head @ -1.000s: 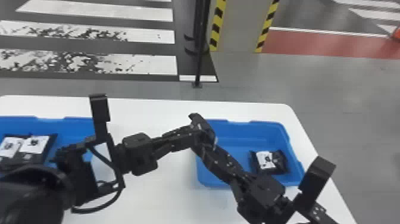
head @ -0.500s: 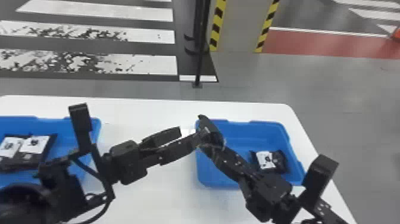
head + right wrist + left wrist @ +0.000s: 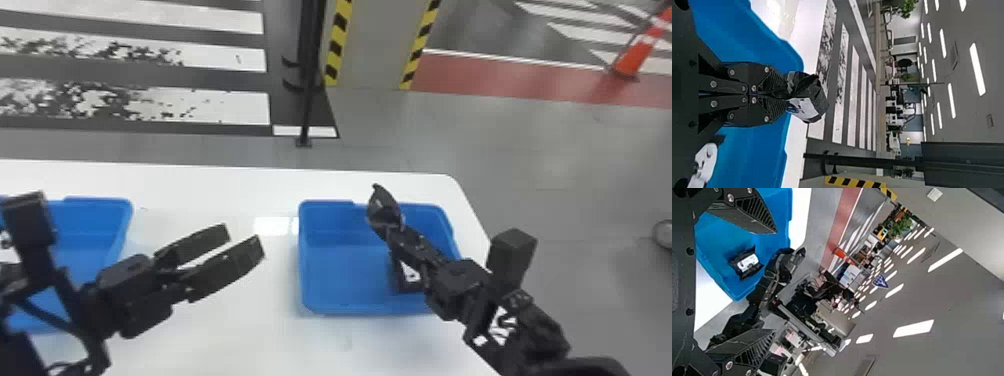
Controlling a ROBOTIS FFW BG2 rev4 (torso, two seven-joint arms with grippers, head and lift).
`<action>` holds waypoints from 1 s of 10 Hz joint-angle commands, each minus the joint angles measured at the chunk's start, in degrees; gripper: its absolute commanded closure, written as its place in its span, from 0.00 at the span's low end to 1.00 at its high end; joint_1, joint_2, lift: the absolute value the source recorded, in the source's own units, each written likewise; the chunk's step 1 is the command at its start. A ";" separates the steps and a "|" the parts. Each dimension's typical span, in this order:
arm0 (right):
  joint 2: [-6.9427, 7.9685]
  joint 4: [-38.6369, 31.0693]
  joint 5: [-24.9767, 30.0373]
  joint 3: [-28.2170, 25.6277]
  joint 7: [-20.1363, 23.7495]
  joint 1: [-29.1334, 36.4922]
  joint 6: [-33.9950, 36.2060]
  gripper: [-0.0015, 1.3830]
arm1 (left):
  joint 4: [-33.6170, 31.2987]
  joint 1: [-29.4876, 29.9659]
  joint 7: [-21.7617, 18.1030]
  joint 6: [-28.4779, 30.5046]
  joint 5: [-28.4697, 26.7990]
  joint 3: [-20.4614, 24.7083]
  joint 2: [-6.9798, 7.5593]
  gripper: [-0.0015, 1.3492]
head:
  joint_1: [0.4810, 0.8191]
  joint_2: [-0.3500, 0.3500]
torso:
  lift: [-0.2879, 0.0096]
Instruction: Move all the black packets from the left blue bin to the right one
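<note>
Over the white table between the bins, my left gripper stands open and empty; its fingers also show in the left wrist view. My right gripper is above the right blue bin, shut on a black packet with a white label. In the right wrist view, my right gripper pinches one end of that packet. Another black packet lies in the right bin, partly behind the right arm. The left blue bin is at the left edge, partly covered by the left arm.
The white table has its right edge beside the right bin. Beyond the table stands a black post on the floor. An orange cone is far off at the right.
My left gripper has drawn back left from the right one and opened, leaving the packet in the right gripper. The right arm has shifted right, over the right bin.
</note>
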 commanded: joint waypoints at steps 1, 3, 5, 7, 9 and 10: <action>-0.33 2.88 0.98 -0.53 -0.03 -2.07 0.01 0.72 | -1.34 1.90 -0.05 0.76 -1.41 3.43 -0.25 0.11 | 0.63 0.15 | 0.49; -0.33 1.75 1.44 -1.44 -0.03 -0.38 0.01 0.20 | -2.46 4.01 0.04 1.47 -3.24 8.23 -0.69 0.11 | 0.63 0.18 | 0.49; 0.20 -4.72 1.10 -2.93 -0.03 5.53 -0.70 0.08 | -3.45 4.86 0.04 2.59 -7.01 14.29 -1.31 0.11 | 0.63 0.23 | 0.49; 1.60 -9.08 -1.19 -3.39 -0.99 12.42 -8.29 0.08 | -3.45 4.44 0.04 4.42 -12.72 20.11 -1.48 0.11 | 0.63 0.33 | 0.49; 3.71 -13.44 -4.16 -3.39 -3.45 20.15 -15.04 0.09 | -3.31 3.59 0.83 6.67 -19.69 26.40 -1.48 0.11 | 0.63 0.49 | 0.49; 4.77 -15.83 -6.33 -3.27 -4.60 23.53 -15.60 0.09 | -3.16 2.61 1.36 7.65 -23.01 28.23 -1.39 0.11 | 0.63 0.54 | 0.49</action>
